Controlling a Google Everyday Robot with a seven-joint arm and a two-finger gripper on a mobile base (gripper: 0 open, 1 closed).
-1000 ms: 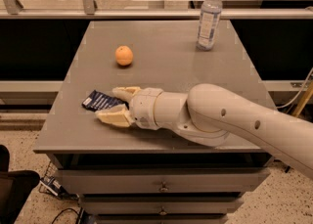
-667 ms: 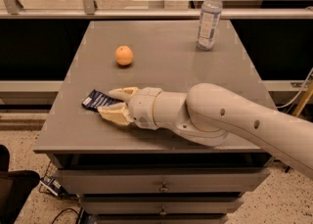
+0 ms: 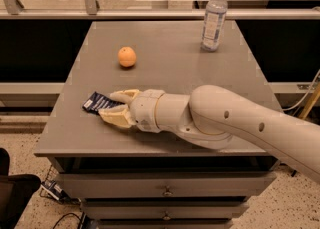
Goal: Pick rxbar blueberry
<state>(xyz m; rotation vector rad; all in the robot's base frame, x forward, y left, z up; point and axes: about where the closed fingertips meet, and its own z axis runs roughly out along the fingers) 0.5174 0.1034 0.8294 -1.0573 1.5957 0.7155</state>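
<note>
Reaching low near the bench's [image 3: 200, 73] front-left corner, your gripper [image 3: 108, 105] pinches the rxbar blueberry [image 3: 96, 102] lying flat there, fingers shut, so approach and closing look done; lifting remains.

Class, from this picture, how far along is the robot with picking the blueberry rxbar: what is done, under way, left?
Done: the approach; the claw sits at the rxbar blueberry near the table's front left edge. In hand: its closed fingers pinch the bar's end. Left: lifting; the bar lies flat.
</note>
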